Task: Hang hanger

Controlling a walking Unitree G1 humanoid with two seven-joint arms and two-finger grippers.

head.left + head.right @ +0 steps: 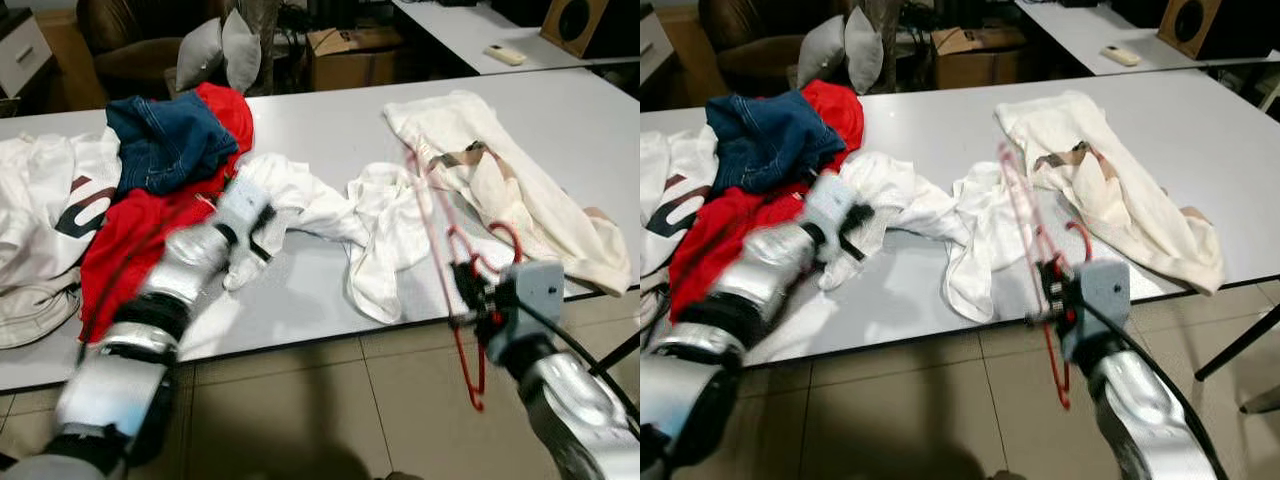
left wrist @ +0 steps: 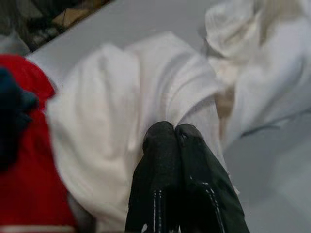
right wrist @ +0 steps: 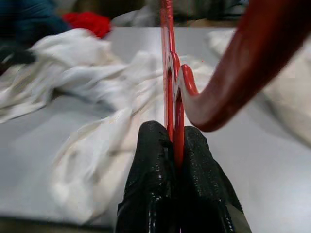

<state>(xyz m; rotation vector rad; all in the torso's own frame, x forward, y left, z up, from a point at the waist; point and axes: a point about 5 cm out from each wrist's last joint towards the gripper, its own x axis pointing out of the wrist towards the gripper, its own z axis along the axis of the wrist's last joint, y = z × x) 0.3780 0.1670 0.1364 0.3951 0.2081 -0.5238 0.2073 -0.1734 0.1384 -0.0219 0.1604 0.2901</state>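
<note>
Currently my right end effector (image 1: 470, 290) is clamped on the thin red plastic hanger (image 1: 445, 240) at the near right edge of the white table (image 1: 330, 115), its frame reaching up over the crumpled white shirt (image 1: 385, 235); it looks light, stiff and a little slick, so I judge a hold near the hook best. My left end effector (image 2: 175, 133), fingers pressed together, pinches that soft, limp shirt. No readable writing anywhere.
</note>
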